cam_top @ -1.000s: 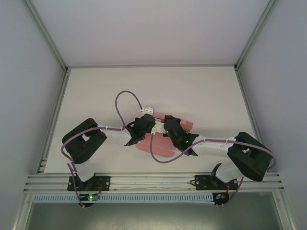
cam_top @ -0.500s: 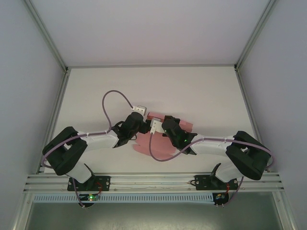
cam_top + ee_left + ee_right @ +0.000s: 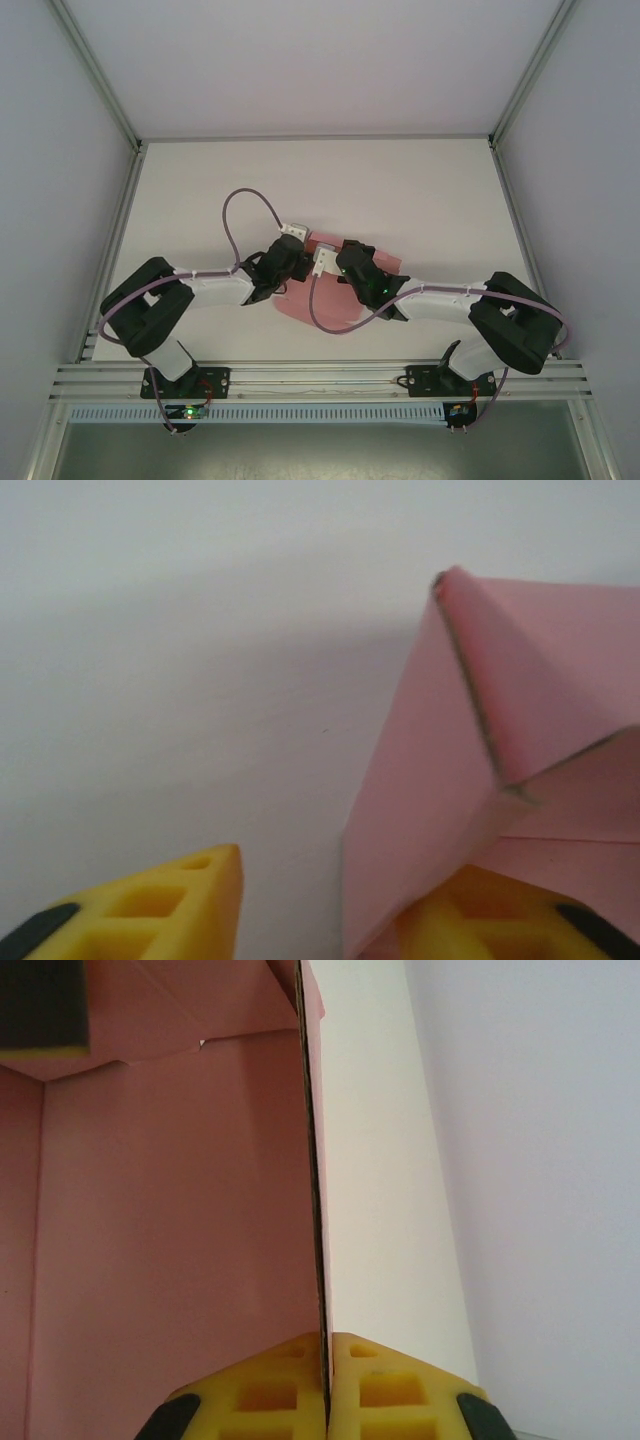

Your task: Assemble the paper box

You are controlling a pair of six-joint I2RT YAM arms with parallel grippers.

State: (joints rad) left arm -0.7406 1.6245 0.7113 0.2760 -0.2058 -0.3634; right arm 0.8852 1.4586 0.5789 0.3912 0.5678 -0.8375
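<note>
The paper box lies partly folded near the front middle of the table, between the two wrists, with pink panels spreading out from under them. The right gripper is closed tight on the edge of an upright card wall, one yellow pad on each face. The left gripper is partly open. One finger is tucked under a raised, creased flap, and the other finger sits over bare table, clear of the card.

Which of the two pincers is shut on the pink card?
The right pincer: its fingers pinch a panel of the paper box between them. The left pincer stands open.
</note>
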